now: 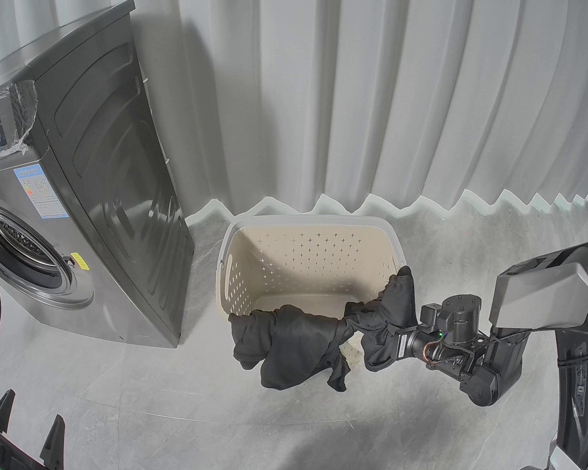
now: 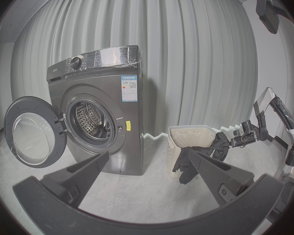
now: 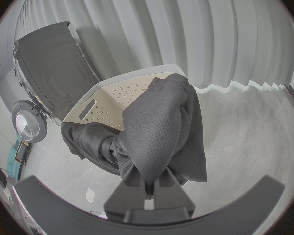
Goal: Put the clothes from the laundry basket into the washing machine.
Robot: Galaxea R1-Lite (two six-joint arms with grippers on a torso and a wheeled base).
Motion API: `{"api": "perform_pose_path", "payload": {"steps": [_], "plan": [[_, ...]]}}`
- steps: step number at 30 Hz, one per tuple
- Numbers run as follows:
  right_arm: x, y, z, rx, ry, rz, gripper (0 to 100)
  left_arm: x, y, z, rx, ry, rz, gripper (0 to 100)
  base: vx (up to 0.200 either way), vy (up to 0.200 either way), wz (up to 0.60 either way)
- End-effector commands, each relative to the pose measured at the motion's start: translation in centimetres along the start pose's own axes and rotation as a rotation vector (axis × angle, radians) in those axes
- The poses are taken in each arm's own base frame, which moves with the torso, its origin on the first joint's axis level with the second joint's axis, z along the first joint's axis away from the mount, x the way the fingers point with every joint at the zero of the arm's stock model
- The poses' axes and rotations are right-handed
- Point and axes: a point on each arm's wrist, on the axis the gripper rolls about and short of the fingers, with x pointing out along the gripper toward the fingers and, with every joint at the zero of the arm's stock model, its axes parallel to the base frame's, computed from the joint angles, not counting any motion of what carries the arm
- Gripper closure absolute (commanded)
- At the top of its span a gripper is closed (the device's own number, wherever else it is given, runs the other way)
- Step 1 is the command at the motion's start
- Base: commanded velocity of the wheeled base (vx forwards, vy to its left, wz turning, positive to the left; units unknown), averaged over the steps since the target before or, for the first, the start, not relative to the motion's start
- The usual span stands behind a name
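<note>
A dark garment (image 1: 294, 344) is seen draped across the near rim of the laundry basket (image 1: 307, 223), with one bunched part hung down outside the front wall and the other end drawn up at the basket's near right corner. That raised end is pinched between the closed fingers of the right gripper (image 1: 398, 344); in the right wrist view the mesh cloth (image 3: 153, 131) is folded over the fingertips of the gripper (image 3: 149, 180) and the fabric is clamped tight between them. Whether the hanging end reaches the floor (image 1: 176, 399) cannot be told. The basket is cream, pierced with small star holes, and is stood on the pale floor just to the right of the washing machine (image 1: 111, 164), close in front of a white pleated curtain (image 1: 372, 86). Pale bottom is shown inside the basket behind the garment. The machine's round door (image 2: 32, 131) is swung wide open to its side, and the ribbed steel drum (image 2: 89, 119) is exposed. The left gripper (image 1: 32, 412) is held low at the robot's left, well apart from basket and garment, in front of the machine; its two dark fingers (image 2: 88, 170) are spread wide, and nothing is held between them.
</note>
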Motion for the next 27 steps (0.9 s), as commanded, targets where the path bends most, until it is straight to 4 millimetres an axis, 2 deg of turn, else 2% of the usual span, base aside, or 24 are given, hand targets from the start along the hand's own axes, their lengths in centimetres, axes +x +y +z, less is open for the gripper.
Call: {"api": "perform_pose_path", "payload": {"steps": [1,4,6,9,13,15,19,27], "plan": [[-1.3,0.5,0.1,-0.007,-0.022,0.019,100,0.0,0.0,-0.5,0.0,0.001,0.0,0,0.0,0.0,0.0],[-2.5,0.9,0.5,-0.01,-0.046,0.038,100,0.0,0.0,-0.5,0.0,0.001,0.0,0,0.0,0.0,0.0],[-4.2,1.5,1.1,-0.015,-0.059,0.06,100,0.0,0.0,-0.5,-0.002,0.001,0.0,0,0.0,0.0,0.0],[-6.0,2.4,2.9,-0.012,-0.115,0.095,100,0.0,0.0,-0.5,0.0,0.001,0.0,0,0.0,0.0,0.0],[-8.6,4.0,6.4,-0.021,-0.255,0.154,100,0.0,0.0,-0.5,0.0,0.001,0.0,0,0.0,0.0,0.0],[-9.4,4.4,7.1,-0.025,-0.285,0.173,100,0.0,0.0,-0.5,0.0,0.001,0.0,0,0.0,0.0,0.0],[-12.1,6.1,9.0,-0.032,-0.357,0.231,100,0.0,0.0,-0.5,0.0,0.001,0.0,0,0.0,0.0,0.0],[-16.5,6.4,12.4,-0.096,-0.516,0.248,100,0.0,0.0,-0.5,0.0,0.001,0.0,0,0.0,0.0,0.0]]}}
